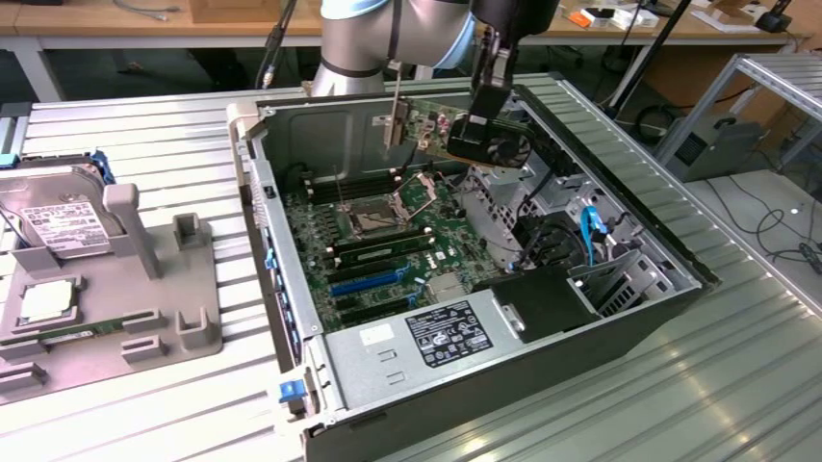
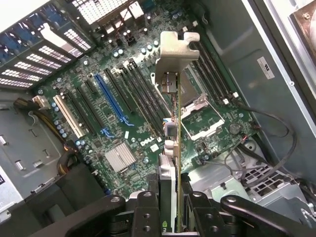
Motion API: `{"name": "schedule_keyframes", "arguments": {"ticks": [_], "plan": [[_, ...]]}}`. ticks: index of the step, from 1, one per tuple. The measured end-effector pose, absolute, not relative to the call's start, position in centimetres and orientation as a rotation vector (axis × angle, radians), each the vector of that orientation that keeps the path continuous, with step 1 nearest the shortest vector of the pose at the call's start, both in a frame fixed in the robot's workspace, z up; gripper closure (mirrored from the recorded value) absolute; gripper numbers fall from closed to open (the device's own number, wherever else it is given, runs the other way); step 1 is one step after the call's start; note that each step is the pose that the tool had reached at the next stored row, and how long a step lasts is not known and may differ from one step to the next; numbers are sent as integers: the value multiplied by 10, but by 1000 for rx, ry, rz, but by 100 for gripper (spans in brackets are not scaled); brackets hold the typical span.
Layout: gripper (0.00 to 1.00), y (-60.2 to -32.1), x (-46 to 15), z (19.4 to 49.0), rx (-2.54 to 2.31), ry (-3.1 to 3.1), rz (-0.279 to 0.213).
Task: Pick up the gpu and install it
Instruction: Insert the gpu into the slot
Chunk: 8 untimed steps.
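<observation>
My gripper [image 1: 483, 108] is shut on the gpu [image 1: 486, 142], a black-faced card with a fan and a pale metal bracket [image 1: 395, 122] at one end. The card hangs in the air above the open computer case [image 1: 668, 260], over the motherboard's rear part near the CPU socket [image 1: 372, 218]. In the wrist view the gpu [image 2: 173, 148] is seen edge-on, clamped between the black fingers [image 2: 146, 210], with its bracket [image 2: 176, 52] pointing away from the camera. The long blue slot [image 2: 111, 98] lies on the board below and to one side of the card.
Memory sticks [image 1: 380, 246] sit in the board and a power supply [image 1: 444, 337] fills the case's near corner. Cables [image 1: 594, 231] and drive bays line the exterior view's right wall. A grey fixture [image 1: 141, 289] at the exterior view's left holds a silver hard drive [image 1: 58, 226].
</observation>
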<state>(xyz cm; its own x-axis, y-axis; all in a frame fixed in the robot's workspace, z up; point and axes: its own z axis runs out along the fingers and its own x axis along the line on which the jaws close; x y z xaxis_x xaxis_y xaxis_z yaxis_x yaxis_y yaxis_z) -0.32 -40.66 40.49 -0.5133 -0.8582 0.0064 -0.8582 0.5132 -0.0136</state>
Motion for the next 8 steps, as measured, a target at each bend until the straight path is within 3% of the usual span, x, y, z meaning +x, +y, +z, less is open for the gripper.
{"name": "schedule_keyframes", "arguments": {"ticks": [8], "plan": [[73,-407,-3,405,-1621,2689,-23]]}}
